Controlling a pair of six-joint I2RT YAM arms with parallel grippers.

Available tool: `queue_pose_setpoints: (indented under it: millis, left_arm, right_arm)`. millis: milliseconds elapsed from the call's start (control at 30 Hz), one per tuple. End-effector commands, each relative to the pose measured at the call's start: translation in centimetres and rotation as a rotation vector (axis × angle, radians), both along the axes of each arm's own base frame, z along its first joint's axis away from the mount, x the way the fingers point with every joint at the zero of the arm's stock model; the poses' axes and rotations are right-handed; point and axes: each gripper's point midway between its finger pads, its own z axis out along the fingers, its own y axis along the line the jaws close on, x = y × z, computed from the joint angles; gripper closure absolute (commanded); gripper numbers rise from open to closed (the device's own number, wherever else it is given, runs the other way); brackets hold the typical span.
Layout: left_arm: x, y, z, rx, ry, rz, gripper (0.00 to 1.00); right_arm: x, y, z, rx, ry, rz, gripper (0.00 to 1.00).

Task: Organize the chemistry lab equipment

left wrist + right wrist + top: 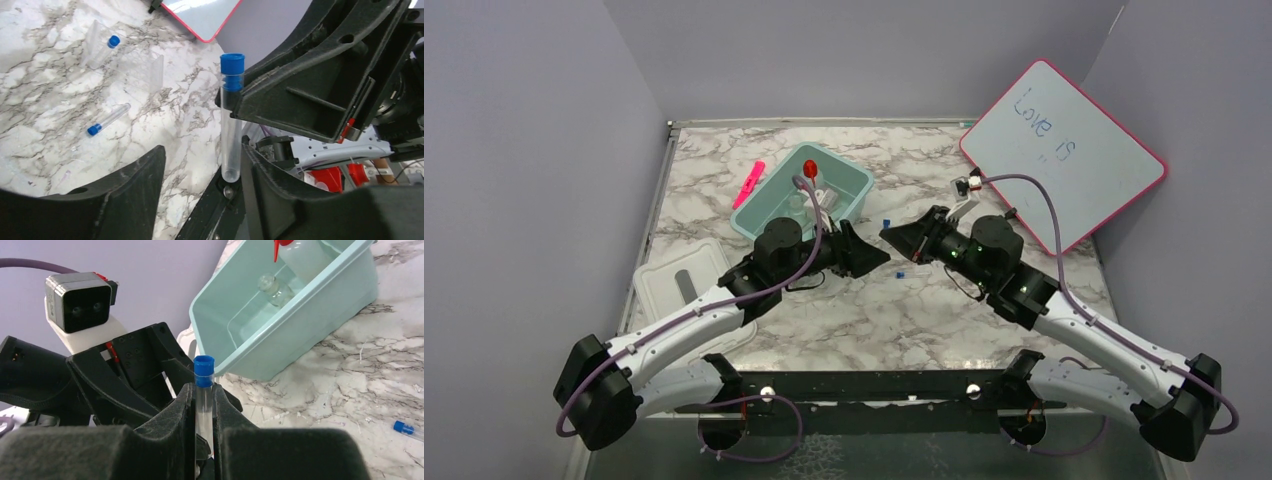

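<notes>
Right wrist view: our right claw (204, 412) pinches the blue-capped tube (204, 390) level above the desk (350, 380); left claw (202, 150) gapes wide around it. Releasing before left closes, we'd likely drop it.

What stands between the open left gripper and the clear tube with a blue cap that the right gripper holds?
Nothing visible does. The clear blue-capped tube, pinched in the right gripper, already sits between the open fingers of the left gripper, nearer to one of them.
</notes>
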Motion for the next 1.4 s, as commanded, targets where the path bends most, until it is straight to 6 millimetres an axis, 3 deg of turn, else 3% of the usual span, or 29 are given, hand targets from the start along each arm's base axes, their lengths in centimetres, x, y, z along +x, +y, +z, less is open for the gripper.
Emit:
queue_pose_setpoints:
  millis: [0, 333, 500, 700, 933, 1233, 1367]
  left_arm:
    - [-0.2, -1.0, 2.8, -0.085, -0.042, -0.046, 0.47]
    - [-1.4, -1.4, 3.6, -0.117, -0.099, -0.115, 0.86]
    - [-2.8, -1.4, 4.6, -0.053, -0.278, -0.237, 0.99]
    - [-2.1, -0.5, 4.5, 0.134, -0.471, -0.267, 1.0]
    - [-3.5, -0.5, 5.5, 0.135, -0.532, -0.35, 1.0]
    - [-4.2, -0.3, 6.1, 0.129, -0.548, -0.385, 1.0]
    - [-4.2, -0.2, 5.8, 0.143, -0.538, -0.385, 1.0]
  right_arm:
    - [-1.1, 0.7, 1.7, 0.086, 0.003, 0.05, 0.94]
    - [-2.1, 0.7, 1.9, 0.116, 0.043, 0.081, 0.91]
    - [-3.3, 0.8, 2.4, 0.033, 0.045, 0.15, 0.64]
    - [-4.1, -0.8, 4.0, -0.08, 0.032, 0.152, 0.58]
    - [-4.4, -2.1, 5.2, -0.164, 0.013, 0.139, 0.58]
    - [-4.4, -0.7, 5.2, -0.23, 0.002, 0.225, 0.58]
    - [-4.4, -0.2, 4.9, -0.233, 0.003, 0.252, 0.64]
